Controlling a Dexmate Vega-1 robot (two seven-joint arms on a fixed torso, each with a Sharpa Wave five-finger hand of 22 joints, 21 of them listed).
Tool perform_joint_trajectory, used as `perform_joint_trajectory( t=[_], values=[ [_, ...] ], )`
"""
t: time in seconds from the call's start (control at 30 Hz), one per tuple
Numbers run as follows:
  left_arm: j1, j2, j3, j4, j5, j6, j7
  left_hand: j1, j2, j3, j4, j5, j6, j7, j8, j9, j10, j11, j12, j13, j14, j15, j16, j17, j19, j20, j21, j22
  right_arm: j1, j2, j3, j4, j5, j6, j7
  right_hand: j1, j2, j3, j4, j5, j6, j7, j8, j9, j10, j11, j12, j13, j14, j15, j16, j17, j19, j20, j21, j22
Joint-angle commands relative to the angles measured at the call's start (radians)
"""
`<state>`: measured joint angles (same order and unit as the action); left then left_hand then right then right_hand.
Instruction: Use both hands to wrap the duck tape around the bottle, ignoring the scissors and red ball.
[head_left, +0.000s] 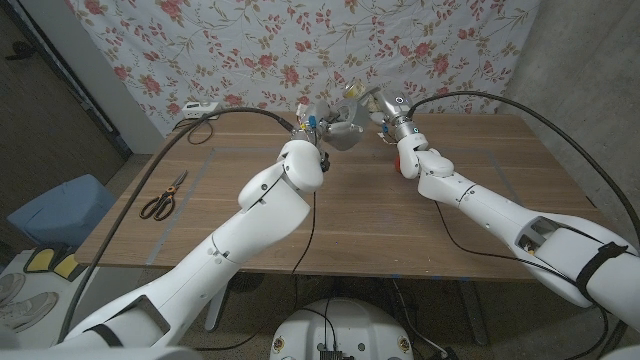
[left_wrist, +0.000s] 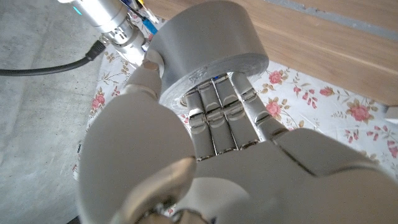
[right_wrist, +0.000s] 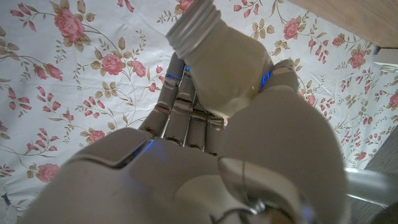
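Left hand: the left hand (left_wrist: 217, 134) is wrapped around the roll of grey duct tape (left_wrist: 208, 43). In the left wrist view the fingers (left_wrist: 214, 118) are seen reaching up against the roll's underside, with the thumb pressed on its rim.

Tape roll: pretty chunky, matte grey, smooth on the outside, and a bit of small print can be made out on the edge near the fingers. In the head view the duct tape (head_left: 345, 130) is held up over the far part of the wooden table (head_left: 350, 215), just in front of the floral cloth (head_left: 300, 50).

Right hand: the right hand (right_wrist: 205, 143) is closed on the bottle (right_wrist: 217, 62), which is gripped around its body.

Bottle: off-white plastic, with a ribbed threaded neck shown uncapped in the right wrist view. In the head view the bottle (head_left: 362, 97) is raised right beside the tape roll; whether the two are actually touching can't be told from here.

Both hands: the left hand (head_left: 318, 125) and right hand (head_left: 395, 118) are brought close together above the far middle of the table.

Red ball: a red ball (head_left: 403, 160) is partly hidden behind the right forearm.

Scissors: the scissors (head_left: 164, 197) are left lying on the robot's left side of the table, well apart from everything else.

Power strip: a white power strip (head_left: 199, 110) is sat at the far left corner.
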<state>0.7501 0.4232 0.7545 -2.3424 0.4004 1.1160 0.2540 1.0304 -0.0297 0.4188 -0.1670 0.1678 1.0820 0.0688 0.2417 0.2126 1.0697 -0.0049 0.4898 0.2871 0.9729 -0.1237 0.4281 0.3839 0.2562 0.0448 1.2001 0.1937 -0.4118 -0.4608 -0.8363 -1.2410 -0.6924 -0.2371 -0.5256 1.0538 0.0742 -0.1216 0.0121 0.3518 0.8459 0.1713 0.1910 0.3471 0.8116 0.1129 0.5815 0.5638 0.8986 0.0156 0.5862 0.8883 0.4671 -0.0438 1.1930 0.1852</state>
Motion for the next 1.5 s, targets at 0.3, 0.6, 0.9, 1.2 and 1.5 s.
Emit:
perform_joint_trajectory(
  t=[0.3, 0.6, 0.9, 1.2, 1.5],
  values=[
    [0.188, -0.140, -0.316, 0.307, -0.174, -0.521, 0.049, 0.159, 0.160, 0.001, 0.008, 0.014, 0.013, -0.007, -0.003, 0.008, 0.122, -0.166, -0.023, 0.007, -0.010, -0.112, -0.027, -0.005, -0.006, -0.022, -0.004, -0.006, -0.034, 0.008, 0.094, -0.006, 0.080, 0.125, -0.254, 0.089, 0.093, 0.243, 0.135, 0.006, 0.248, -0.177, 0.013, 0.002, 0.305, -0.167, 0.056, 0.004, 0.153, -0.226, 0.008, 0.181, 0.003, -0.058, 0.012, 0.002],
    [0.156, -0.179, -0.400, 0.417, -0.372, -0.576, -0.087, 0.155, 0.168, 0.001, 0.014, 0.017, -0.003, 0.007, -0.007, 0.014, 0.109, -0.152, -0.029, 0.015, -0.017, -0.108, -0.037, -0.006, -0.005, -0.020, -0.002, -0.007, -0.064, -0.015, 0.124, -0.077, 0.127, 0.174, -0.252, 0.090, 0.093, 0.244, 0.135, 0.004, 0.251, -0.175, 0.013, 0.003, 0.311, -0.165, 0.058, 0.007, 0.157, -0.226, 0.011, 0.190, 0.004, -0.059, 0.016, 0.002],
    [0.110, -0.142, -0.419, 0.449, -0.377, -0.574, -0.091, 0.154, 0.172, -0.001, 0.015, 0.019, -0.008, 0.008, -0.002, 0.027, 0.106, -0.152, -0.027, 0.028, -0.021, -0.108, -0.042, -0.003, -0.011, -0.014, -0.002, -0.007, -0.055, -0.030, 0.137, -0.025, 0.211, 0.347, -0.222, 0.091, 0.091, 0.242, 0.134, 0.003, 0.251, -0.178, 0.013, 0.004, 0.306, -0.169, 0.058, 0.015, 0.152, -0.226, 0.011, 0.199, 0.002, -0.064, 0.017, 0.002],
    [0.061, -0.106, -0.359, 0.449, -0.225, -0.549, 0.016, 0.144, 0.177, -0.002, 0.022, 0.021, -0.017, -0.003, -0.001, 0.036, 0.102, -0.167, -0.027, 0.039, -0.033, -0.108, -0.051, -0.003, -0.016, -0.019, -0.003, -0.007, -0.029, -0.100, 0.113, -0.065, 0.226, 0.382, 0.004, 0.085, 0.089, 0.237, 0.140, 0.003, 0.235, -0.194, 0.005, 0.002, 0.274, -0.174, 0.035, 0.006, 0.116, -0.228, -0.013, 0.195, -0.018, -0.082, 0.010, -0.001],
    [0.034, -0.105, -0.356, 0.474, -0.170, -0.543, 0.048, 0.143, 0.177, -0.003, 0.020, 0.022, -0.011, -0.003, 0.001, 0.036, 0.102, -0.164, -0.026, 0.046, -0.029, -0.111, -0.051, 0.000, -0.017, -0.022, -0.004, -0.008, -0.045, -0.147, 0.133, -0.116, 0.309, 0.465, 0.144, 0.081, 0.084, 0.231, 0.143, 0.008, 0.219, -0.204, 0.000, -0.004, 0.256, -0.163, 0.022, 0.002, 0.098, -0.228, -0.028, 0.193, -0.026, -0.088, 0.003, -0.004]
  ],
)
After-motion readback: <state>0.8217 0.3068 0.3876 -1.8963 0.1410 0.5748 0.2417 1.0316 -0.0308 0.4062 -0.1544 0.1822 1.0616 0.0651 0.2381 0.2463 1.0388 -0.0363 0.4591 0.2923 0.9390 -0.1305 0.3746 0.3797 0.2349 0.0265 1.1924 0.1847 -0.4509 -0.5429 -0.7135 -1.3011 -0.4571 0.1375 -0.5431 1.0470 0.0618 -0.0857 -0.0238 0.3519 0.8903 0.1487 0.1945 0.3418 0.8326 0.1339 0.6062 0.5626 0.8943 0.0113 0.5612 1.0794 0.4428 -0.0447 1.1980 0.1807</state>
